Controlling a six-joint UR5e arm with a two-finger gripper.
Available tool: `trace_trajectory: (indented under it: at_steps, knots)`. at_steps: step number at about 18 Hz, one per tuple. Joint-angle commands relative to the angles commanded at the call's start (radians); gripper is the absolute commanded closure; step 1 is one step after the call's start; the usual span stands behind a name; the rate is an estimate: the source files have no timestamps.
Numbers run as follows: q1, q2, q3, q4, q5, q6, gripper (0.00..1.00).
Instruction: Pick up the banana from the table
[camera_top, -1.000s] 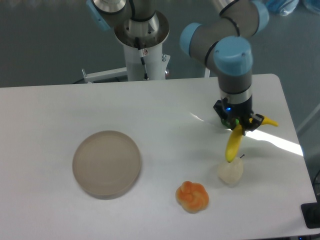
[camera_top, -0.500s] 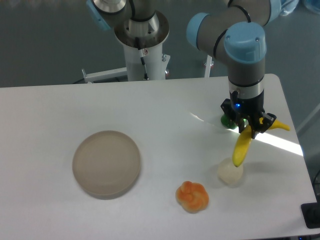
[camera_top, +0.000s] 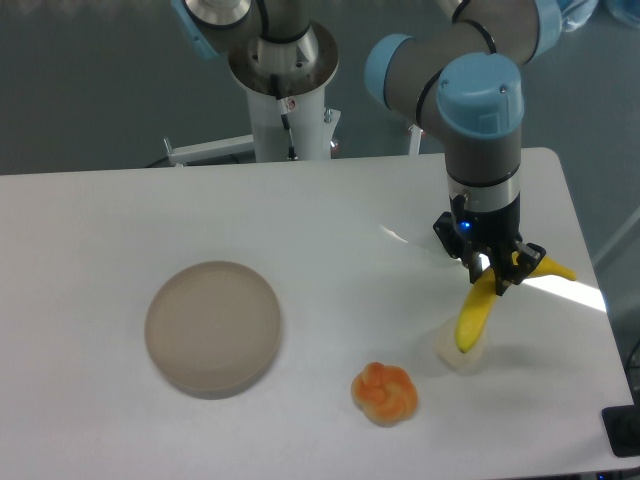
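Gripper (camera_top: 496, 274) jaws clenched on the banana (camera_top: 474, 316), lifted off the table (camera_top: 300, 230), right of the plate (camera_top: 213, 327).

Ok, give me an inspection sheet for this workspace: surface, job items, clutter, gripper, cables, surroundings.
Surface: white table, bright glare patch near the right edge.
Job's things: banana hangs tilted from the gripper, lower end in front of the pale fruit; whether it touches anything cannot be told.
Clutter: round plate at left, bare; orange-brown bread roll near the front edge; pale fruit partly hidden behind the banana.
Grippers: gripper shut on the banana, blue light lit on its body.
Cables: a thin cable runs down the white pedestal.
Surroundings: dark grey floor; a black object at the lower right corner.
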Motion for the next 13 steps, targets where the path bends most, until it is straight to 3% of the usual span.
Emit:
trace_trajectory:
  at_steps: [13]
  knots:
    - [-0.002, -0.008, -0.008, 0.006, 0.002, -0.008, 0.63]
